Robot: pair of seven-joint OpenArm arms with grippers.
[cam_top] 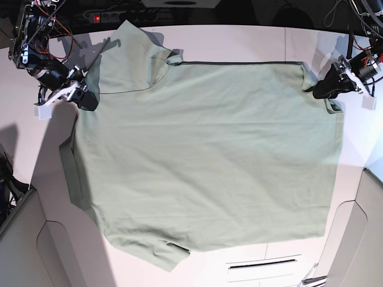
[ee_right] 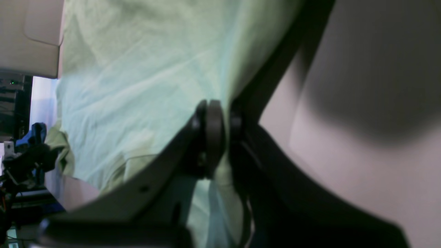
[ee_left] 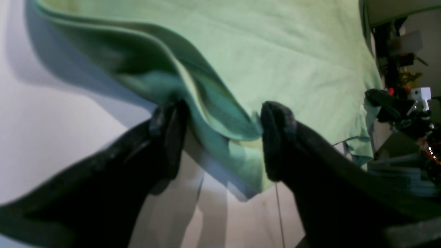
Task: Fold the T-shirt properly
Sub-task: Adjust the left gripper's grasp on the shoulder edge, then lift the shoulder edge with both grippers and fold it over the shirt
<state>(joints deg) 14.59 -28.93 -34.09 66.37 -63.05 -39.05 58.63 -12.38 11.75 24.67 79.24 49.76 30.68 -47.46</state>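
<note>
The pale sage-green T-shirt (cam_top: 209, 155) lies spread over the white table (cam_top: 239, 42), with a sleeve at the far left and another at the near bottom. My right gripper (cam_top: 87, 98) is at the shirt's left edge. In the right wrist view it (ee_right: 220, 137) is shut on the T-shirt (ee_right: 137, 86), with cloth pinched between its fingers. My left gripper (cam_top: 323, 88) is at the shirt's far right corner. In the left wrist view it (ee_left: 224, 137) is open, and a raised fold of the T-shirt (ee_left: 275, 51) sits between its black fingers (ee_left: 275, 137).
A power strip (cam_top: 114, 17) and cables lie along the table's far edge. Beige panels stand at the near left (cam_top: 36, 239) and near right (cam_top: 359, 239). A slot (cam_top: 263, 263) is cut in the table near the front edge.
</note>
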